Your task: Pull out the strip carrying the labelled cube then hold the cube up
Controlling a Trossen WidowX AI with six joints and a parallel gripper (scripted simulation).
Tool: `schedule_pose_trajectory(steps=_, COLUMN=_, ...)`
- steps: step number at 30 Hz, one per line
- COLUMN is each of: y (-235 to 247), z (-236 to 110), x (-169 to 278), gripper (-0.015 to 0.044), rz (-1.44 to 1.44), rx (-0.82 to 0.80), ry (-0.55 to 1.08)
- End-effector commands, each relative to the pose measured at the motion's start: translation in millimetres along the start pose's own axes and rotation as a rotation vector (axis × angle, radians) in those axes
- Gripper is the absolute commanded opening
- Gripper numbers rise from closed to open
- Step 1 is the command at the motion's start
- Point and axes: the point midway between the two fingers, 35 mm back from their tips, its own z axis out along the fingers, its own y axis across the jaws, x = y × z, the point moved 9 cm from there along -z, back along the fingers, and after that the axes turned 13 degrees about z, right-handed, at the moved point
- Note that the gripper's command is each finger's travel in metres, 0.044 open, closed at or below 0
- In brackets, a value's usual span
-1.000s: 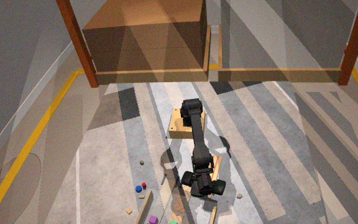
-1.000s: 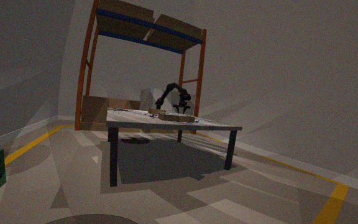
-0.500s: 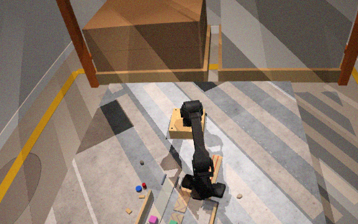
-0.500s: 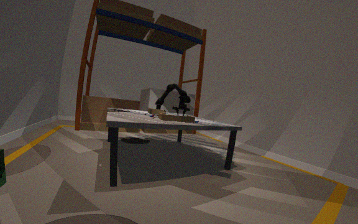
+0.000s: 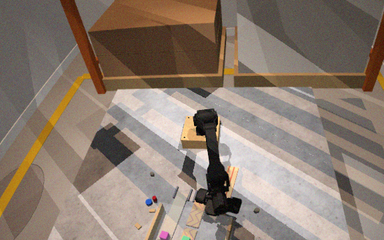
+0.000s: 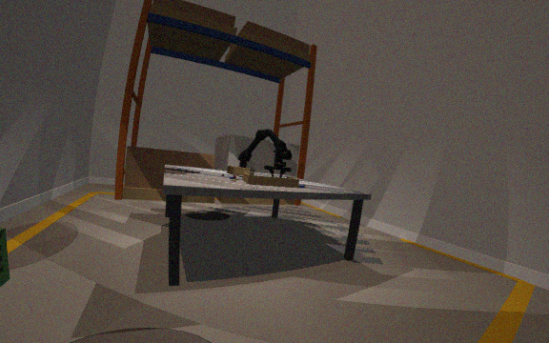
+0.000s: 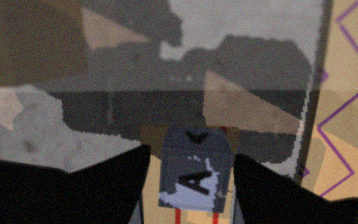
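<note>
The blue-grey cube marked A (image 7: 195, 175) sits on the end of the strip with red lines (image 7: 196, 218) (image 5: 233, 177). My gripper (image 7: 192, 157) (image 6: 277, 174) is partly open, with its fingers close on both sides of the cube; a narrow gap shows at the left finger, and contact at the right cannot be told. In the top view the arm hides the cube and part of its strip. A zigzag strip (image 5: 195, 215) (image 7: 350, 45) lies beside it, with a gap before another zigzag piece (image 5: 191, 231) near a green cube (image 5: 186, 238). A magenta cube (image 5: 164, 235) sits on a pale strip (image 5: 178, 208).
Wooden walls (image 5: 155, 223) (image 5: 229, 228) flank the strips. Dark guide posts (image 5: 175, 192) (image 5: 189, 195) stand near their ends. A blue disc (image 5: 149, 202), a red cylinder (image 5: 155, 199) and small wooden pieces (image 5: 152, 211) (image 5: 138, 226) lie left. Pebbles (image 5: 152, 174) (image 5: 257, 210) lie farther out.
</note>
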Motion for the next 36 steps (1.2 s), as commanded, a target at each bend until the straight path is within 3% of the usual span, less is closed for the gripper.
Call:
schedule_pose_trajectory(steps=1, y=0.1, z=-0.5, x=-0.1, gripper=0.0145, rz=0.000, rx=-0.001, ry=-0.001)
schedule_pose_trajectory(steps=9, y=0.1, z=-0.5, x=-0.1, gripper=0.0092, rz=0.000, rx=-0.001, ry=-0.001)
schedule_pose_trajectory(steps=13, y=-1.2, z=-2.4, x=1.4, gripper=0.0000, rz=0.000, rx=-0.001, ry=-0.001)
schedule_pose_trajectory(steps=28, y=-36.3, z=-38.7, x=39.4, gripper=0.0000, rz=-0.001, rx=0.007, ry=0.002)
schedule_pose_trajectory(steps=36, y=-43.4, z=-41.8, x=47.0, gripper=0.0000, rz=-0.002, rx=0.008, ry=0.004)
